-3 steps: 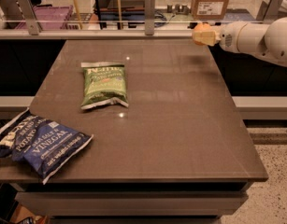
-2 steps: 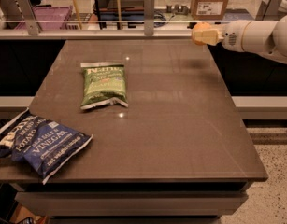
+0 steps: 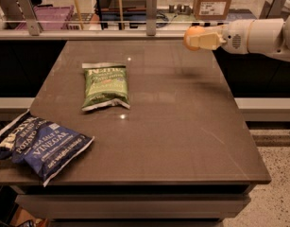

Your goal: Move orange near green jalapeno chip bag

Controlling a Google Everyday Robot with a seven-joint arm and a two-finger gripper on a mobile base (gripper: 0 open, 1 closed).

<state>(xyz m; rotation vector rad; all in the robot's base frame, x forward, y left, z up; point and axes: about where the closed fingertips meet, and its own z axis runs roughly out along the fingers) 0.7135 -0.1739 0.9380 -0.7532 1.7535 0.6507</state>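
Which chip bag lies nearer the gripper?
The green jalapeno chip bag, lying centre-left; the dark blue bag overhangs the near-left corner. The gripper holds the orange above the far-right edge of the table.

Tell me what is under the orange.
Only bare tabletop and a faint shadow: the orange hangs above it in the gripper. The fingers cover part of the fruit.

end effector (image 3: pixel 196 39) holding orange (image 3: pixel 187 35), above table (image 3: pixel 182 126) far-right corner
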